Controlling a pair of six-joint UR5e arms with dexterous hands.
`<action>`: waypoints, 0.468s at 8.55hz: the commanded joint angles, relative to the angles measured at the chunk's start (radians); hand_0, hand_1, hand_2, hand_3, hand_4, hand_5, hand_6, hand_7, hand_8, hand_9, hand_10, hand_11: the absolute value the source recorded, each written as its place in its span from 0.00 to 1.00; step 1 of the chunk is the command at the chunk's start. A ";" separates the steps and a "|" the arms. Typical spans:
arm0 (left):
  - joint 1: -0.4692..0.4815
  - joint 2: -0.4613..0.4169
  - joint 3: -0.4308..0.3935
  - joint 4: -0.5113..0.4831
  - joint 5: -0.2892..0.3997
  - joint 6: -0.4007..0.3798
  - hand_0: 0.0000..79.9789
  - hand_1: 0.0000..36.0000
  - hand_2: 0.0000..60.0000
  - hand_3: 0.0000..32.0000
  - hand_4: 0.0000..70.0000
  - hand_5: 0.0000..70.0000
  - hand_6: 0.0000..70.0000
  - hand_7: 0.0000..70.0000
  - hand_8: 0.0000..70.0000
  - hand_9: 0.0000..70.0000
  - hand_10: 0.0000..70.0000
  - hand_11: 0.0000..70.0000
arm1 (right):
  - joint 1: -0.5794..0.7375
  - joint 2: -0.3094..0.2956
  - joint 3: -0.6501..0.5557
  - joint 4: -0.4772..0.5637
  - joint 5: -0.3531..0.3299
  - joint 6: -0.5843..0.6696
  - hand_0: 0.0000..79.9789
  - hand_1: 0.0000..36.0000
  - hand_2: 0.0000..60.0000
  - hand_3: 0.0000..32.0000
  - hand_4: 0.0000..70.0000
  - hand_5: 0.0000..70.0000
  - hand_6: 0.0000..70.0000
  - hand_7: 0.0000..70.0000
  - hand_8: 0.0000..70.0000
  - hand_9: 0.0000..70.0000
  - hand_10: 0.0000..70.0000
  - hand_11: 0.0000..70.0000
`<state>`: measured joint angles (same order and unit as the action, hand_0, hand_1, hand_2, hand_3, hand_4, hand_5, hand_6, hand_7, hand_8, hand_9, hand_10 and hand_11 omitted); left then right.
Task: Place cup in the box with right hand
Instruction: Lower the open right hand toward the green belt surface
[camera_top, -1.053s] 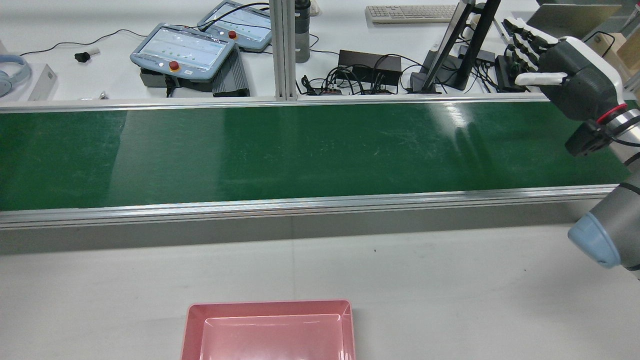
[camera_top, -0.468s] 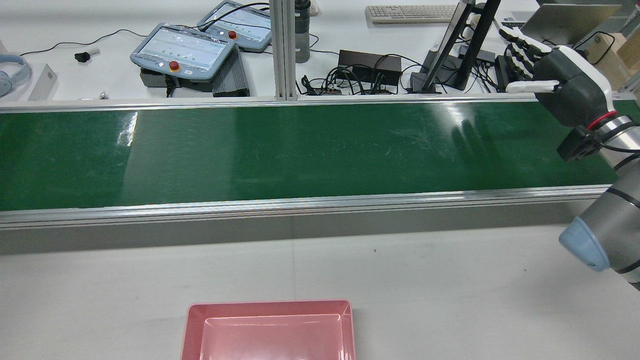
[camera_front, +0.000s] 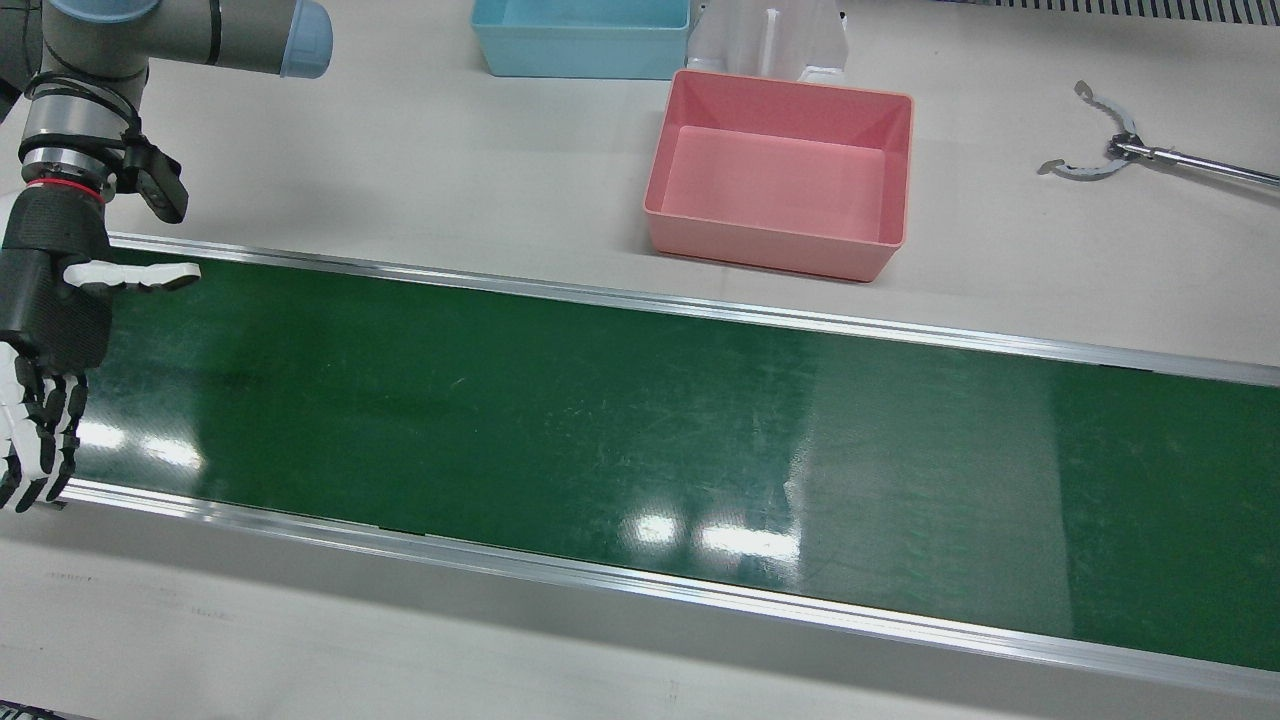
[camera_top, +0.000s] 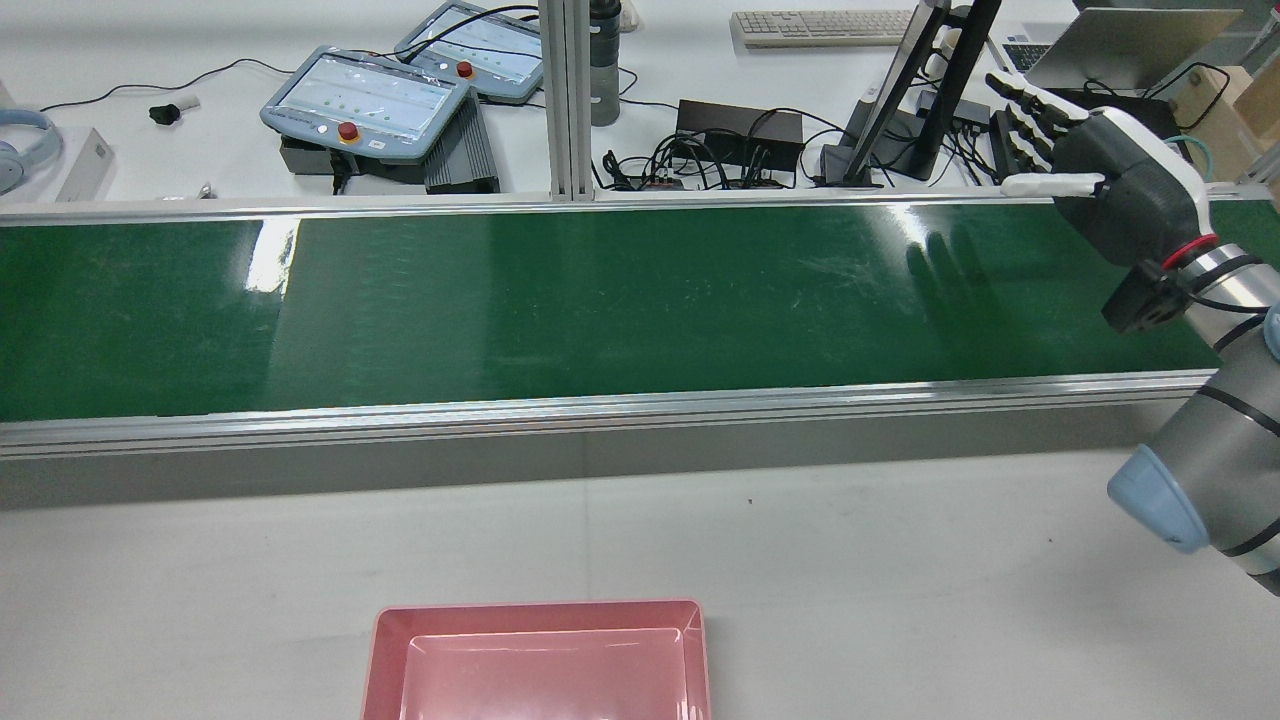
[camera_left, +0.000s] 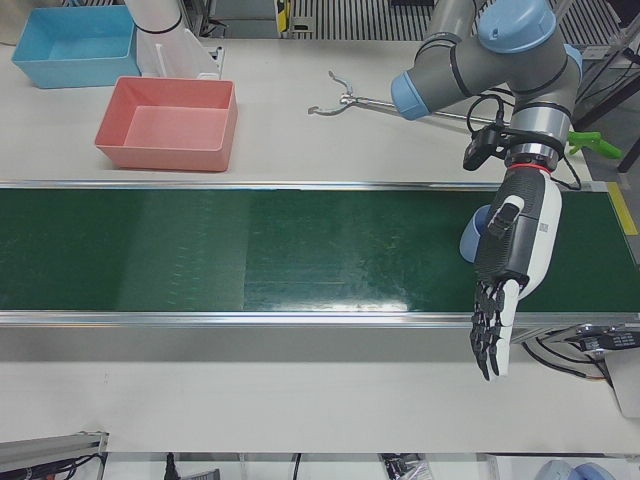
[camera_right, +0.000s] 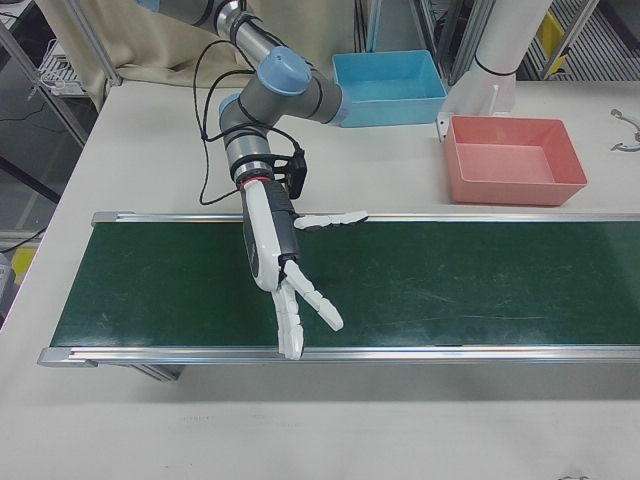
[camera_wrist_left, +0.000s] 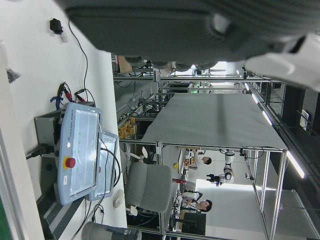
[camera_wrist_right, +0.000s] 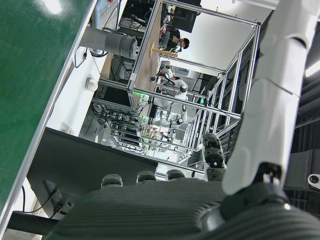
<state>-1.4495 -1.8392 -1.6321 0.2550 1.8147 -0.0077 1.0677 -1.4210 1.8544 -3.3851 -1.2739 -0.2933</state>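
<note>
Stretching between pale tabletops, green conveyor belt (camera_front: 600, 400); right hand (camera_right: 275, 250) above, fingers spread, empty.

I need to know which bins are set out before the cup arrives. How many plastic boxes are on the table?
2: the pink box beside the conveyor belt, and the blue box behind it, cut off by the front view's top edge. A blue cup shows partly behind the left hand.

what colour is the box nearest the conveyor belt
Pink. The box sits just beside the green belt, shown best in the front view.
</note>
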 joint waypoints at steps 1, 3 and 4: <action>0.000 0.000 0.000 0.000 0.000 0.000 0.00 0.00 0.00 0.00 0.00 0.00 0.00 0.00 0.00 0.00 0.00 0.00 | 0.000 0.001 0.002 -0.043 0.001 0.019 0.66 0.63 0.00 0.00 0.00 0.08 0.00 0.00 0.00 0.00 0.00 0.00; 0.000 0.000 0.000 0.001 0.000 0.000 0.00 0.00 0.00 0.00 0.00 0.00 0.00 0.00 0.00 0.00 0.00 0.00 | -0.003 0.002 0.008 -0.045 0.001 0.019 0.66 0.63 0.00 0.00 0.00 0.08 0.00 0.00 0.00 0.00 0.00 0.00; 0.000 0.000 0.000 0.000 0.000 0.000 0.00 0.00 0.00 0.00 0.00 0.00 0.00 0.00 0.00 0.00 0.00 0.00 | -0.005 0.004 0.011 -0.045 0.001 0.019 0.66 0.64 0.01 0.00 0.00 0.08 0.00 0.00 0.00 0.00 0.00 0.00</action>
<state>-1.4496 -1.8393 -1.6321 0.2551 1.8152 -0.0077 1.0659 -1.4198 1.8591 -3.4276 -1.2734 -0.2751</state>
